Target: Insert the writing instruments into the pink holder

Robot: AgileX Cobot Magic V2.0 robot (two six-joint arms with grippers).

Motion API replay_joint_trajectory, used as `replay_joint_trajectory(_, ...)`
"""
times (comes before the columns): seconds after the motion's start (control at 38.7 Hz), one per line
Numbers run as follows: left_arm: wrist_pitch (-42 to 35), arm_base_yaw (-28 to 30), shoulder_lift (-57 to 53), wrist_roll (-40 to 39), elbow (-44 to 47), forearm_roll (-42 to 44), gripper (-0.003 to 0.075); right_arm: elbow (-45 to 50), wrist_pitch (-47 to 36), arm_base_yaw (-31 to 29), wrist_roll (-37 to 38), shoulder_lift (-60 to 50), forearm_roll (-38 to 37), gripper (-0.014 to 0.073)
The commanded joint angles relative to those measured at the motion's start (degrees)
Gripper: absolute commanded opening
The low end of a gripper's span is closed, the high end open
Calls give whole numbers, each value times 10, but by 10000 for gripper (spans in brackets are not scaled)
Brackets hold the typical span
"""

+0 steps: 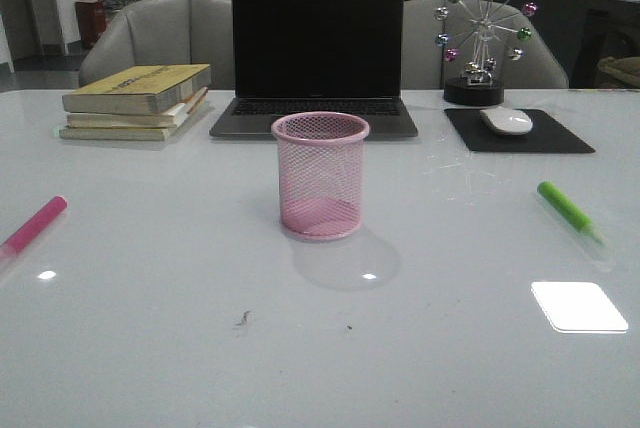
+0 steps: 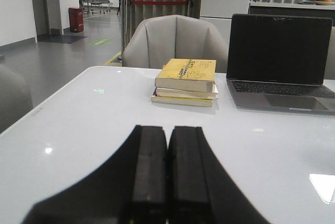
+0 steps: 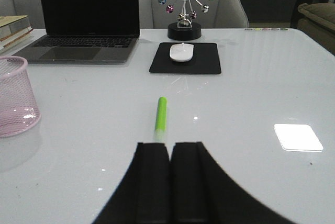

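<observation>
Nothing is in the pink mesh pen cup (image 1: pixel 320 176) yet — through its wire wall the inside shows empty, and it stands upright in the middle of the white table (image 1: pixel 200 348), in front of the laptop (image 1: pixel 316 53).

Both markers lie flat on the table, well apart from the cup. The green highlighter (image 3: pixel 161 114) lies straight ahead of the right gripper (image 3: pixel 170 153), just beyond its fingertips and roughly in line with them; in the front view it is off to the robot's right of the cup (image 1: pixel 568 210). The right gripper's jaws are pressed together with nothing between them. From that wrist the cup sits off to the side of the jaws, only its rim and part of its mesh in view (image 3: pixel 14 98).

The magenta pink marker (image 1: pixel 34 224) lies at the table's left edge in the front view. The left wrist view does not show it — ahead of the left gripper (image 2: pixel 167 140) there is only bare table, then the stack of books (image 2: pixel 186 81) and the laptop farther off. The left jaws are likewise closed on nothing.

So, as I judge it, the whole task is left: both markers must be picked up and dropped upright into the cup. The green one looks best placed for a first grasp, once the right jaws spread.
</observation>
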Motion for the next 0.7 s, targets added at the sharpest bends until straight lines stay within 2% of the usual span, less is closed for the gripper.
replay_joint_trajectory(0.0,-49,0,-13,-1,3,-2,92,1,-56,1,-3,-12,-3,27)
replay_joint_trajectory(0.23,-51,0,-13,-1,3,-36,92,1,-85,1,-3,-12,-3,27)
replay_joint_trajectory(0.41,-52,0,-13,-1,3,-37,92,1,-157,1,-3,-12,-3,27)
replay_joint_trajectory(0.67,-120,0,-13,-1,-14,-37,92,-3,-221,1,-3,-12,10,27)
